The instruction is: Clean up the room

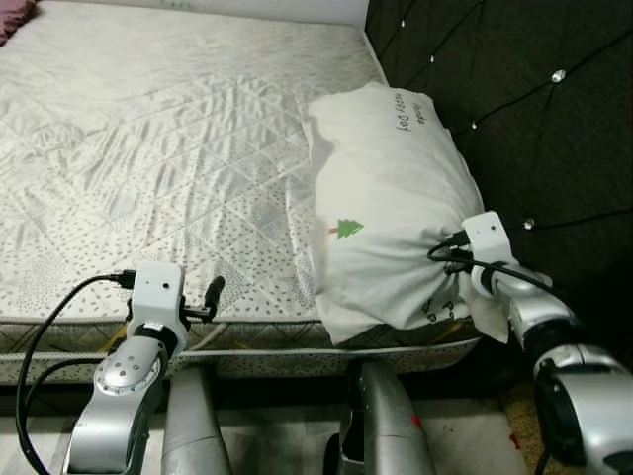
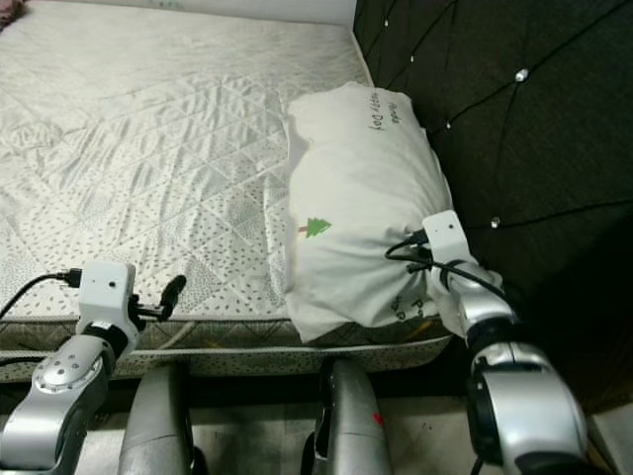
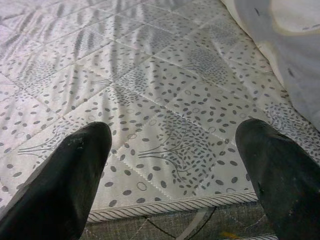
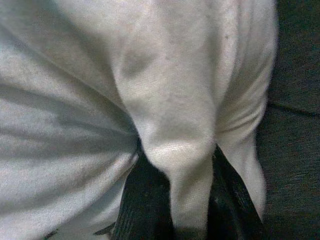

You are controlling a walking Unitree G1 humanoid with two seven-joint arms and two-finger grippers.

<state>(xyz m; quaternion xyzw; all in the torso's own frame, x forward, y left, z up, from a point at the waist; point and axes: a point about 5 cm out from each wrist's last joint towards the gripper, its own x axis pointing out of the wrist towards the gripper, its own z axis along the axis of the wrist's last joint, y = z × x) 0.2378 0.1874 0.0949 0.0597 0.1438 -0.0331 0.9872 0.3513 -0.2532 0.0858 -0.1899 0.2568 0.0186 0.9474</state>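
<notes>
A white pillow (image 1: 386, 198) with a small green tree print lies along the bed's right side, against the dark headboard (image 1: 534, 109). My right gripper (image 1: 457, 269) is at the pillow's near corner, shut on a fold of its cloth (image 4: 185, 165), which bunches up between the two black fingers. My left gripper (image 3: 175, 165) hovers open over the near edge of the mattress (image 1: 148, 148), left of the pillow, with nothing between its fingers (image 3: 75, 175).
The quilted mattress stretches away to the left and back. The tufted black headboard stands on the right. The mattress's piped front edge (image 3: 170, 207) runs just under my left gripper. A dark red item (image 1: 12, 18) lies at the far left corner.
</notes>
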